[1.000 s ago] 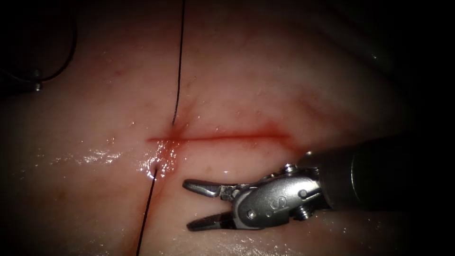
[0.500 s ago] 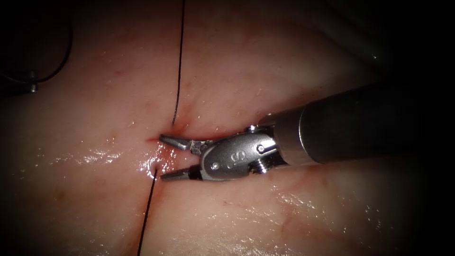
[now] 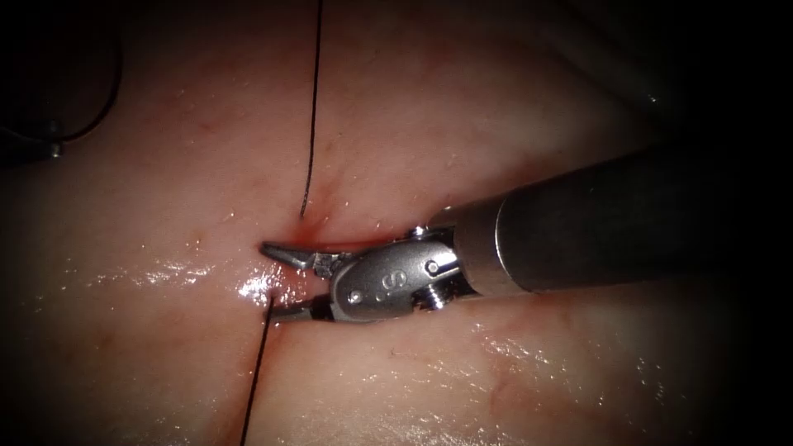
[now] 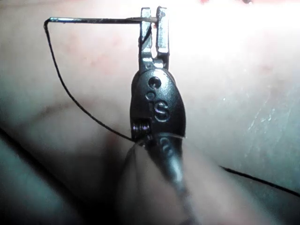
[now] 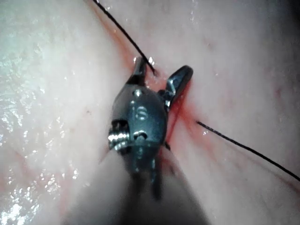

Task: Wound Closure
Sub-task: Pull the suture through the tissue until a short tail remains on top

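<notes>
My right claw [image 3: 273, 279] sits spread and empty at the left end of the cut [image 3: 363, 243] in the tissue [image 3: 462, 107], one jaw along it and the other on the near side of it, close by where the thread [image 3: 312, 107] enters. My left claw [image 4: 153, 18] pinches the needle [image 4: 93, 20] near its end, clear of the tissue.

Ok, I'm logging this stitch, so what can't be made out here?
- Cut: endoscope view, mostly hidden under the right tool, whose open jaws hold nothing.
- Needle: left wrist view, edge-on in the shut left tool, out of the tissue; grip point along its curve unclear.
- Thread: endoscope view, cut off by top and bottom edges.
</notes>
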Robot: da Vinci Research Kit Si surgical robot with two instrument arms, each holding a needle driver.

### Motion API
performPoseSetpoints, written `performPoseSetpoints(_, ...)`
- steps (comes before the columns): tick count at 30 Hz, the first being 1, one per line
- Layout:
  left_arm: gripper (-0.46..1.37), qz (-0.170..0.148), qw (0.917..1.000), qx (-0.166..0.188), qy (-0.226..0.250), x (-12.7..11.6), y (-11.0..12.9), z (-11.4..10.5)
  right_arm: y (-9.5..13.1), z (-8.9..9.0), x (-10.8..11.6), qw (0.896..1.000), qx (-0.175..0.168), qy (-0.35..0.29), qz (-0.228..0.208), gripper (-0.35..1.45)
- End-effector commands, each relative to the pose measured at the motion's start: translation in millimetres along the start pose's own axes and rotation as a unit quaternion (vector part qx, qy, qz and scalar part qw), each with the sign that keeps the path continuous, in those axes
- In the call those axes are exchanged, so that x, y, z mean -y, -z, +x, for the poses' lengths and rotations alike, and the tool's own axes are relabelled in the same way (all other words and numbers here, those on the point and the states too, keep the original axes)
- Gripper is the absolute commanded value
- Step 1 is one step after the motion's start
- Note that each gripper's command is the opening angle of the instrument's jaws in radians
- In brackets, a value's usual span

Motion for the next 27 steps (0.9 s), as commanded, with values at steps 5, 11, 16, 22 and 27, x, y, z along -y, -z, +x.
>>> performPoseSetpoints(5,-0.35,-0.004,1.0,0.0,0.0,0.0,0.0,0.0,0.1,0.0,0.2,0.998,0.009,0.003,0.065,-0.35)
performPoseSetpoints(11,-0.35,-0.004,1.0,0.0,0.003,0.1,-0.3,-0.1,0.4,0.7,1.3,0.997,0.004,0.005,0.072,-0.35)
performPoseSetpoints(16,-0.35,-0.003,1.0,0.0,0.003,0.1,-0.8,-0.3,1.4,3.2,3.9,0.995,0.002,0.011,0.096,-0.35)
performPoseSetpoints(22,-0.35,-0.004,1.0,-0.002,0.002,-0.1,-1.4,-0.5,2.5,9.0,8.6,0.991,-0.006,0.019,0.13,-0.35)
performPoseSetpoints(27,-0.35,-0.004,1.0,-0.003,0.001,-0.3,-1.7,-0.6,3.3,15.0,12.8,0.989,-0.026,0.022,0.144,-0.35)
